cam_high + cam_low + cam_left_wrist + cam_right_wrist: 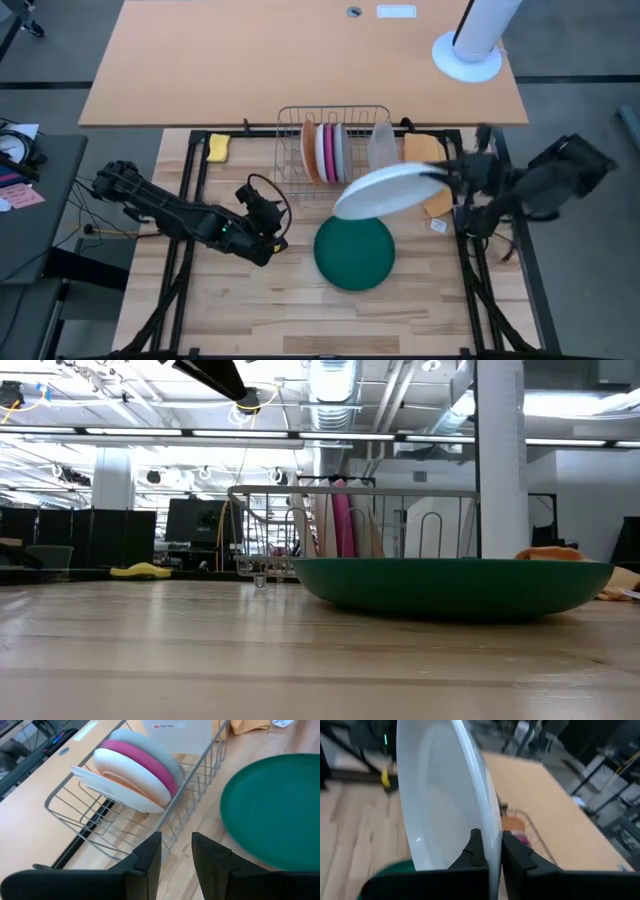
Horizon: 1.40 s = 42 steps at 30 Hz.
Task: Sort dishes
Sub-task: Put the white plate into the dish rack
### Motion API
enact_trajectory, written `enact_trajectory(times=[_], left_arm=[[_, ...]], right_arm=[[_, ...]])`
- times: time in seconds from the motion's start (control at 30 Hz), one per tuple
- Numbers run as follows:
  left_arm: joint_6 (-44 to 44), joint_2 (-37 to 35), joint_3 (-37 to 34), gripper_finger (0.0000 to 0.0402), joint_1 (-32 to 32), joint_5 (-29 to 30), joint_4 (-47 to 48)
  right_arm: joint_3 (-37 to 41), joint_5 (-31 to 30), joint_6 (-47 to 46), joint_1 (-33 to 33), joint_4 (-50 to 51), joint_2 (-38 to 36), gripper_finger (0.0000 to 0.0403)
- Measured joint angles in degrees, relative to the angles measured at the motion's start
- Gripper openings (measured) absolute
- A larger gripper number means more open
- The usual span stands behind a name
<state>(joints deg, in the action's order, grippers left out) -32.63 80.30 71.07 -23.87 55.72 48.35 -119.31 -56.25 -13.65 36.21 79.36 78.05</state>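
My right gripper (446, 180) is shut on a white plate (388, 190), held in the air over the near side of the wire rack (335, 140). Four plates stand on edge in the rack: orange, white, magenta pink (147, 762) and pale grey (155, 745). A dark green plate (354, 252) lies flat on the table in front of the rack. My left gripper (268, 228) waits open to the left of the green plate, low over the table, with nothing between its fingers (152, 857). My right gripper pinches the white plate's rim (492, 842) between its two fingers (476, 851), one on each face. The fingers come roughly level from the table's right side. The plate is lifted clear and tilted, reaching from the gripper toward the table's left.
A clear plastic tub (382, 145) stands in the rack's right end. A yellow sponge (218, 147) lies left of the rack, and orange cloths (424, 150) lie to its right. A white lamp base (467, 55) stands on the far desk. Bare wood lies near the front edge.
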Motion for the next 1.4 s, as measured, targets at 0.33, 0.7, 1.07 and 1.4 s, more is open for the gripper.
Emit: enact_trajectory(times=[0.33, 0.7, 1.07, 1.4], left_arm=[[1.2, -0.21, 0.0, 0.0103, 0.75, 0.01, 0.29], [1.11, -0.21, 0.0, 0.0103, 0.75, 0.07, 0.22], [1.38, -0.19, 0.0, 0.0103, 1.35, 0.09, -0.01], [2.91, -0.19, 0.0, 0.0103, 1.76, 0.11, -0.21]], right_arm=[[1.17, 1.0, 13.26, 0.07, -9.43, -7.66, 0.002], [20.03, 18.65, 21.47, 0.9, -16.65, -15.28, 0.0021], [37.48, 54.38, 54.74, -1.6, -42.45, -27.67, 0.002], [37.75, 89.67, 67.11, -9.4, -43.2, -30.65, 0.002]])
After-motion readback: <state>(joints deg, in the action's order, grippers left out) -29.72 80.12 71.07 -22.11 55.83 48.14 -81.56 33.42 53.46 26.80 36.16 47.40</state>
